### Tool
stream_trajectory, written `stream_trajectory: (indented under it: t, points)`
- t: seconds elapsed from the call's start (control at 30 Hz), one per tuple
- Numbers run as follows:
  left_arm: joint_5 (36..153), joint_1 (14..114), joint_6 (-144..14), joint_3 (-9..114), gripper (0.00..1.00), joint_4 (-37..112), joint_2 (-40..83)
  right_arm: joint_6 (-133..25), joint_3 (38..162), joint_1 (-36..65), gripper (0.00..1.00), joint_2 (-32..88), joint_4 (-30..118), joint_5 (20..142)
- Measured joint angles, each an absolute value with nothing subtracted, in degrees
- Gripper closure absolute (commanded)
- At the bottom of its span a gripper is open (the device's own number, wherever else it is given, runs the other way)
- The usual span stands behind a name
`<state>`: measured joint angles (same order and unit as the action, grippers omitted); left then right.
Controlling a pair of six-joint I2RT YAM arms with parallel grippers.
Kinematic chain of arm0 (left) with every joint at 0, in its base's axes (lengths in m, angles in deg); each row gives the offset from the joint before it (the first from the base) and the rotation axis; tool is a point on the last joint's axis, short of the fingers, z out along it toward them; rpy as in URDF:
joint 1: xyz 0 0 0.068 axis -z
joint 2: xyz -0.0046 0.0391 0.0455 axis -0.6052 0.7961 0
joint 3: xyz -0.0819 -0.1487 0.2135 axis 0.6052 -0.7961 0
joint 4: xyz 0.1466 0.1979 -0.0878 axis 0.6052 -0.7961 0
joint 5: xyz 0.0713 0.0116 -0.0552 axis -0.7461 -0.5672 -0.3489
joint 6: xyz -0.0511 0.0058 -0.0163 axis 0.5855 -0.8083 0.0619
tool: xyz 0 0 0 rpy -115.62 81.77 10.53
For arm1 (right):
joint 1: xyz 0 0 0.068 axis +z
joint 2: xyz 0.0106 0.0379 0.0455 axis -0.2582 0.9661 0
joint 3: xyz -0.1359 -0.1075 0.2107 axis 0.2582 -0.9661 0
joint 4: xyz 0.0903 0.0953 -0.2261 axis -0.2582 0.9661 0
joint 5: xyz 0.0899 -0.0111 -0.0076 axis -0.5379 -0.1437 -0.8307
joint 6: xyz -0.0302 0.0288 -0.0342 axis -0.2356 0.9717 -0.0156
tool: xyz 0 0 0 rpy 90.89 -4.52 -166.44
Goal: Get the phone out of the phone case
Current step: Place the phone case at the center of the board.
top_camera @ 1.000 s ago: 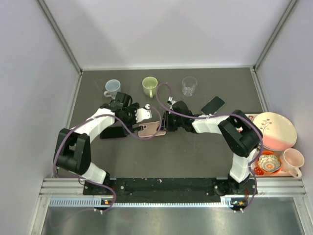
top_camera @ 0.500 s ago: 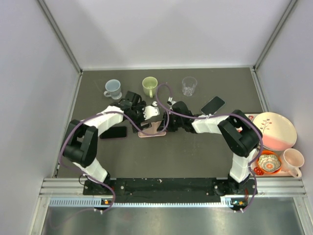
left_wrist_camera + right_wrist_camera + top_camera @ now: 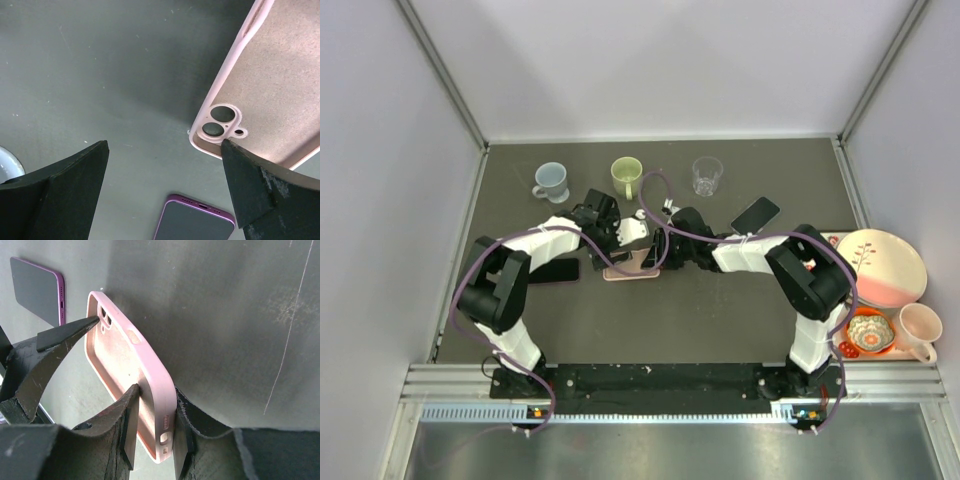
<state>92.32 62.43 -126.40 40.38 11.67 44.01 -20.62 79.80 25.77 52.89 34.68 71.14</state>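
Right wrist footage shows the pink phone case (image 3: 117,355) pinched by its short bottom end wall in the right gripper (image 3: 156,392), its inside bare. The purple-edged phone (image 3: 37,290) is seen lying flat on the table (image 3: 225,315) just beyond it, so the extraction is judged done, with only setting the case down left. The left gripper (image 3: 164,145) is spread wide and empty, one fingertip at the case's camera corner. The case is held roughly flat, its long axis run from the right gripper toward the left arm, camera end leading, and the phone's port end is turned toward it.
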Motion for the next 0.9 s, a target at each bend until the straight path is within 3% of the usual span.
stream_trajectory:
  t: [0.33, 0.9]
  points:
    - [90.2, 62.9, -126.4, 40.4, 0.01, 12.2, 44.1, -20.9, 80.2, 25.8, 0.68, 52.9, 35.3, 71.2]
    - [89.5, 63.0, -126.6, 39.4, 0.01, 13.2, 43.6, -22.3, 81.3, 25.8, 0.41, 52.9, 37.9, 71.1]
